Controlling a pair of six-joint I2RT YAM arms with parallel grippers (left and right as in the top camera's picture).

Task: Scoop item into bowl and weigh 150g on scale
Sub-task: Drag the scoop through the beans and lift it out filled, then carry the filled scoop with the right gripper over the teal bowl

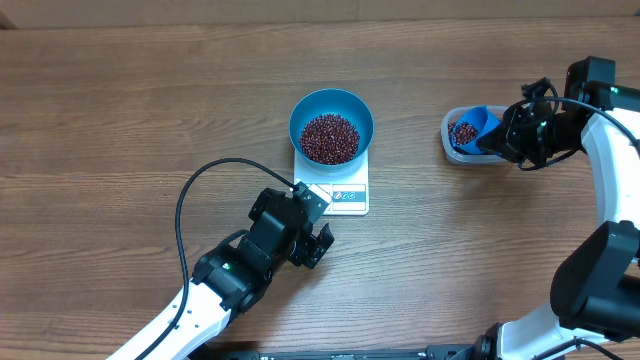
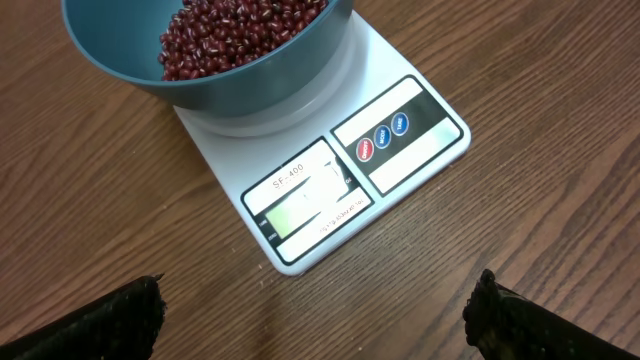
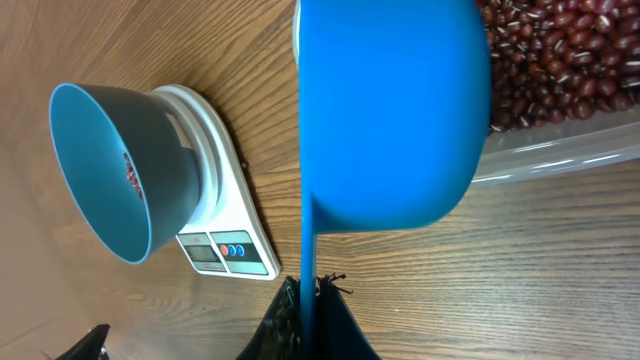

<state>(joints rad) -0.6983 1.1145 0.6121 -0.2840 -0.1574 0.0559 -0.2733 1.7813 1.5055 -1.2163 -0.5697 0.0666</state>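
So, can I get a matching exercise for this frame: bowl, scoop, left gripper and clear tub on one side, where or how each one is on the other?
Things:
1 bowl
2 scoop
3 left gripper
4 clear tub

States:
A gripped by the shut right gripper
B open, empty, near the scale's display edge
C standing on the scale, beans inside
D far right in the overhead view, beans in it

Pairs: 1-C, 2-A, 3-B, 4-D

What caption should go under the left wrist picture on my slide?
Blue bowl of red-brown beans sits on the white scale, just ahead of the open left gripper.
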